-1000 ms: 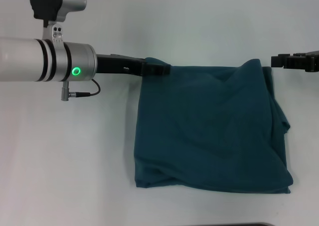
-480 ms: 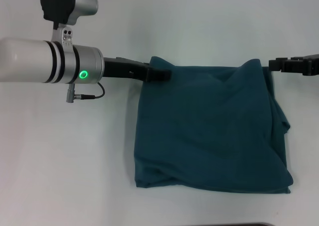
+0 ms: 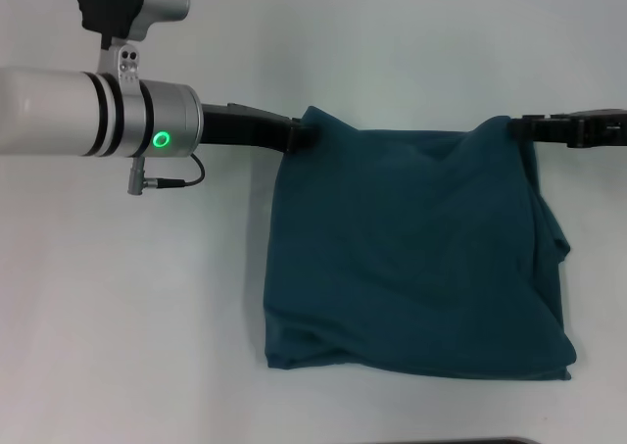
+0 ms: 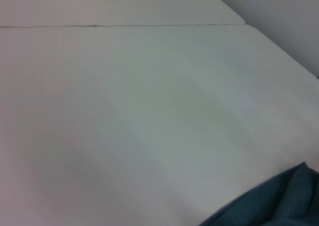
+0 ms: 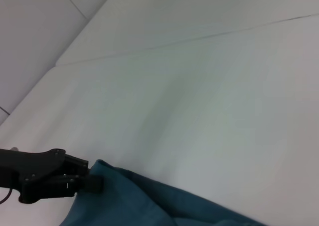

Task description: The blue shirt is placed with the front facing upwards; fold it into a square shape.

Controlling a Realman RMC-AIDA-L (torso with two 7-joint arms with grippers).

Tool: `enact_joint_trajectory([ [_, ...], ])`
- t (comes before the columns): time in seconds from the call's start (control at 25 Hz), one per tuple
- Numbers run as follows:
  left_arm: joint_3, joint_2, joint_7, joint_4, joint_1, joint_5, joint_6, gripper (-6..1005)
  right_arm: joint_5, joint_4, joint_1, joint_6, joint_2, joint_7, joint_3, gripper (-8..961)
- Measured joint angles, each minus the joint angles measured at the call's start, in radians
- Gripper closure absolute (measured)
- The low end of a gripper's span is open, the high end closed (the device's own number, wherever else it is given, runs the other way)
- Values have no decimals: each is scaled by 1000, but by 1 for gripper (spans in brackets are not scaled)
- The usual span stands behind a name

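Blue shirt (image 3: 416, 253) folded to a rough square on the white table (image 3: 127, 307), plain cloth up, no lettering showing. Far edge strung between the two grippers, sagging slightly between them; the rest spreading from that edge toward the robot.

Left gripper (image 3: 300, 133) at the far left corner, tips sunk into the cloth, which humps up over them. Probably pinched on that corner, though the fingers themselves are buried in fabric, so grip or mere contact cannot be told for sure. In the right wrist view the same left gripper (image 5: 85, 180) pressed against the corner of the shirt (image 5: 149, 201). Left wrist view offering only bare table and a scrap of teal.

Right gripper (image 3: 534, 127) at the far right corner, tip touching a raised peak of cloth; open or closed cannot be told there either.

Bundle slightly longer across than deep. Both sets of jaws level on the far edge, all remaining cloth lying on their near side. Neither arm nearer than the other: each at its own corner. Near edge lumpy, right side ridged.
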Motion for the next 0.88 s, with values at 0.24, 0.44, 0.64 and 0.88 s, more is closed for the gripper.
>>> enact_joint_trajectory([
  [0.24,1,6,0,0,0,0,1,823,0,45,25,40,5,-4,-6,584],
  [0.44,1,8,0,0,0,6,1,960,0,48,28,44,9,-4,-9,584],
  [0.64,-3,10,0,1,-1,21,1,973,0,48,25,46,10,0,-5,585],
  [0.88,-6,9,0,0,-1,22,3,973,2,48,19,59,9,4,-1,586],
])
